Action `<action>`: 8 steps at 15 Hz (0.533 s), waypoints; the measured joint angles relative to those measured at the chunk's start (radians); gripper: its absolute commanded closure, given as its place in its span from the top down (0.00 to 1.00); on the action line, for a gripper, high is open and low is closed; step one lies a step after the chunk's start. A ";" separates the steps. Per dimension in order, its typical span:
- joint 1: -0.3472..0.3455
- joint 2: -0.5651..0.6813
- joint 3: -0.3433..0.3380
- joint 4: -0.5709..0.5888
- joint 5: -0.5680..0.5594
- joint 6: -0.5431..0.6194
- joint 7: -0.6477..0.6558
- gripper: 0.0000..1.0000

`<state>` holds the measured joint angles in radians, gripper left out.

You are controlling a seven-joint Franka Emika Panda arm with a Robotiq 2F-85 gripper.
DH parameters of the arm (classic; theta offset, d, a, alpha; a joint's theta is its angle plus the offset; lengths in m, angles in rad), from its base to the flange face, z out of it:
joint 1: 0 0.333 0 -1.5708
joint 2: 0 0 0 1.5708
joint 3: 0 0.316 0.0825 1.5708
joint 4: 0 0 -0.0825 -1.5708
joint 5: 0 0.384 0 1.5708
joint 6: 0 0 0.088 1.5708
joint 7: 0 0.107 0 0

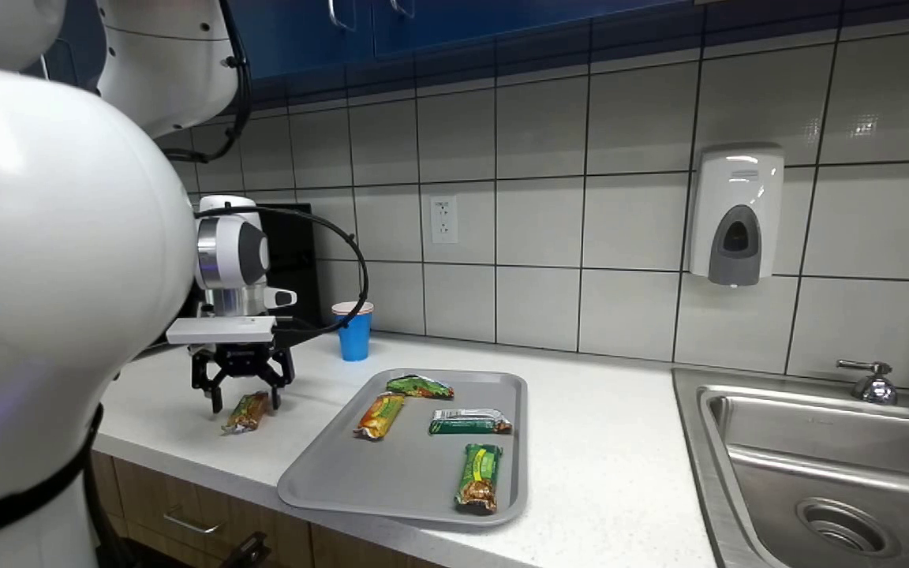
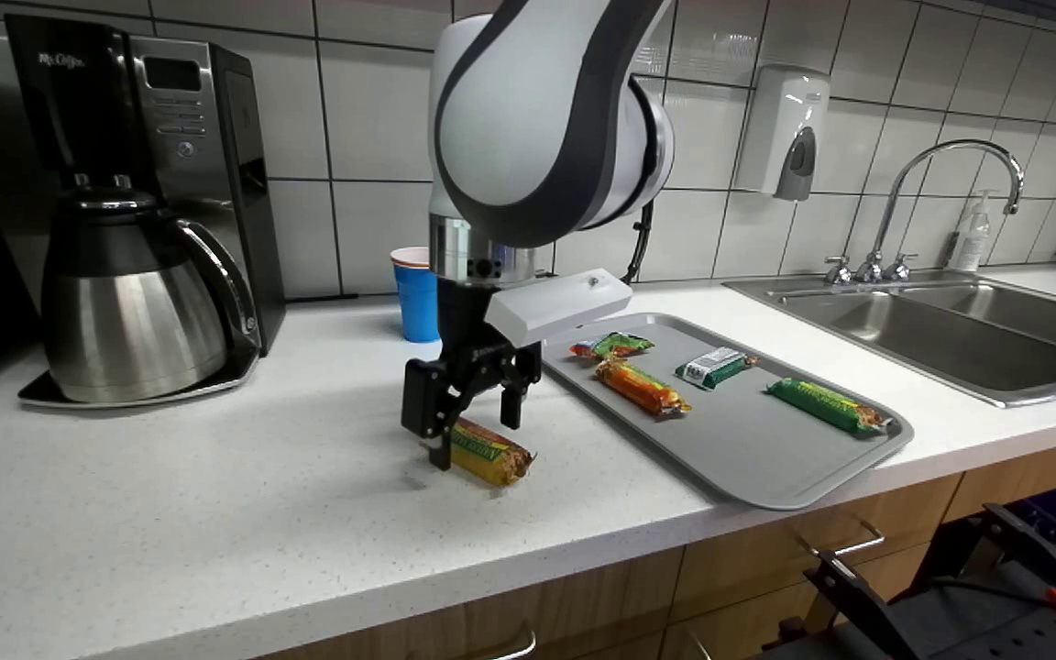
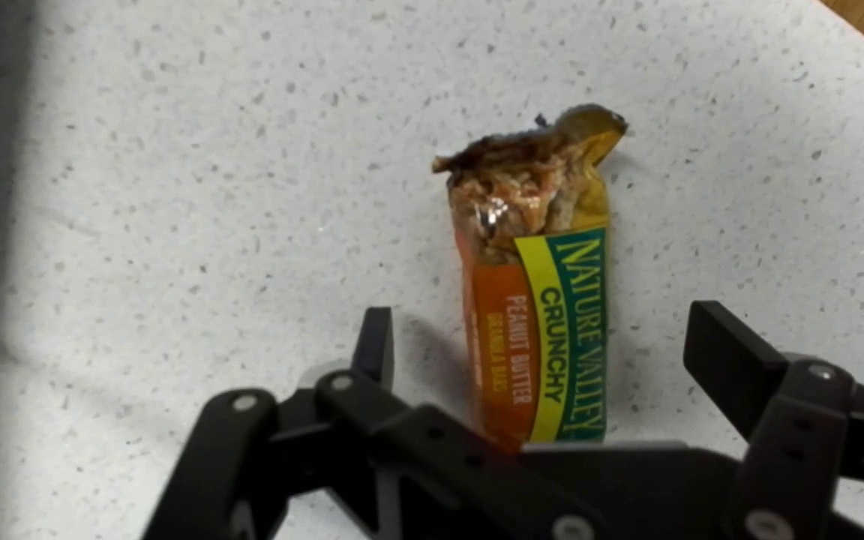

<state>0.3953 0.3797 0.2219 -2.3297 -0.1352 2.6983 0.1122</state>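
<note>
One bar (image 3: 541, 322) on counter (image 3: 214, 195), gripper (image 3: 541, 326) wide astride it, gaps both sides. Looks like pre-grasp; next move calls for an even squeeze.

Granola bar (image 1: 247, 412) beside tray (image 1: 399, 473)

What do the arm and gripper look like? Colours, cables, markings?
The arm is white and rounded, with dark grey trim, a silver wrist collar and a black cable looping outside. A boxy white part sits above the gripper, which is black, with two angular, jointed fingers and round, pale pins. No legible lettering.
</note>
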 measured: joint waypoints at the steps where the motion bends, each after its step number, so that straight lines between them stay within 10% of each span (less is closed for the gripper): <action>1: 0.000 0.000 0.000 0.001 0.000 0.000 0.000 1.00; 8: 0.000 0.000 0.000 0.003 0.000 0.000 0.000 0.34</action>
<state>0.3953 0.3797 0.2219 -2.3270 -0.1352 2.6983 0.1122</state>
